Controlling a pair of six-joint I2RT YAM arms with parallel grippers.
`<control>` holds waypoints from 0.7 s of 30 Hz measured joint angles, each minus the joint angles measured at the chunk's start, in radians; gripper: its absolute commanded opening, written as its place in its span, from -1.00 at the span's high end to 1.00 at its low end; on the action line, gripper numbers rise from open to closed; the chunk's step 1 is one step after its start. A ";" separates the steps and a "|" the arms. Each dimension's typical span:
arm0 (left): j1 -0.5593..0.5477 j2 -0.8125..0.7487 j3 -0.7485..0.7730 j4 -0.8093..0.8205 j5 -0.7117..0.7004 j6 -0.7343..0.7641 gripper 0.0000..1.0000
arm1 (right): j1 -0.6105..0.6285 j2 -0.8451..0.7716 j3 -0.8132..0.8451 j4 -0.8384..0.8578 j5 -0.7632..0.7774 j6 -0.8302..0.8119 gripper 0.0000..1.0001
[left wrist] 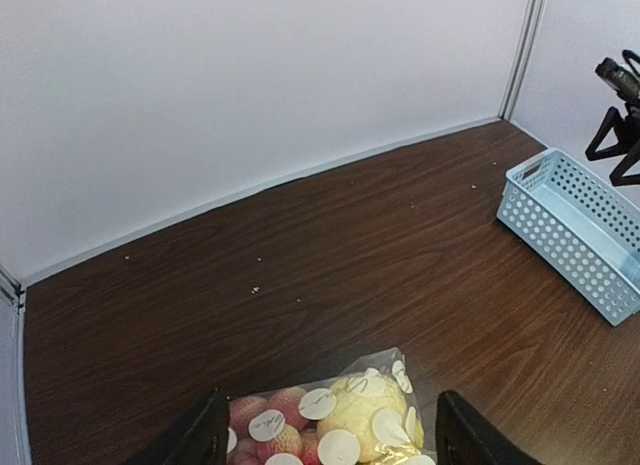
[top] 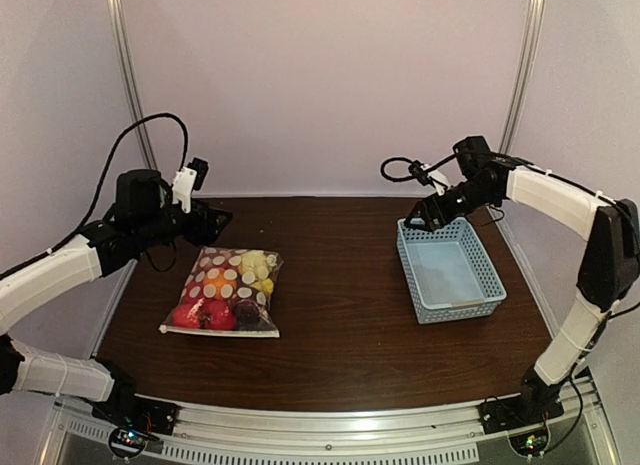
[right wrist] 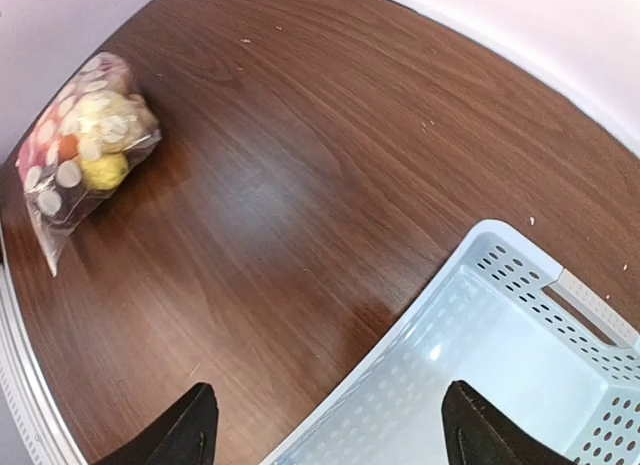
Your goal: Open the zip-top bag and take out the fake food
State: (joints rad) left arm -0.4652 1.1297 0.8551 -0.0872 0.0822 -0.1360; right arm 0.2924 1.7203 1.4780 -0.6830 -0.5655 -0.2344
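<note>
Left gripper (left wrist: 335, 447) gapes empty over the far end of the zip-top bag (top: 225, 285); right gripper (right wrist: 335, 435), equally open and empty, hangs over the basket (top: 409, 270). Bag apparently unopened, fake food (top: 215, 311) inside: everything left to do.

The dark wooden table (top: 340, 315) carried two things. The zip-top bag (top: 225, 290) lay flat just ahead of the left fingers (left wrist: 205, 435), and the light-blue basket (top: 462, 309) sat beneath the right fingers (right wrist: 190, 425).

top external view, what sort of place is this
Likely a robot lab test cell, not a home: left arm and right arm bolted to a metal rail, plain white panel walls around the table, and only a zip-top bag and blue basket as props.
</note>
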 measured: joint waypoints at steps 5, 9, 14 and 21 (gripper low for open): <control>-0.002 -0.034 0.035 -0.194 0.015 -0.013 -0.56 | 0.033 -0.214 -0.190 0.030 -0.038 -0.111 -0.49; -0.003 -0.023 0.047 -0.367 -0.114 -0.084 -0.65 | 0.100 -0.259 -0.319 0.051 -0.048 -0.183 -0.47; 0.135 0.092 0.072 -0.507 -0.105 -0.183 -0.88 | 0.202 -0.252 -0.357 0.050 -0.078 -0.241 -0.46; 0.285 0.137 -0.008 -0.526 -0.023 -0.249 -0.95 | 0.284 -0.250 -0.357 0.047 -0.111 -0.295 -0.46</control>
State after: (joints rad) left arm -0.1799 1.2671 0.8474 -0.6128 0.0593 -0.3847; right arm 0.5762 1.4704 1.1213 -0.6361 -0.6765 -0.5293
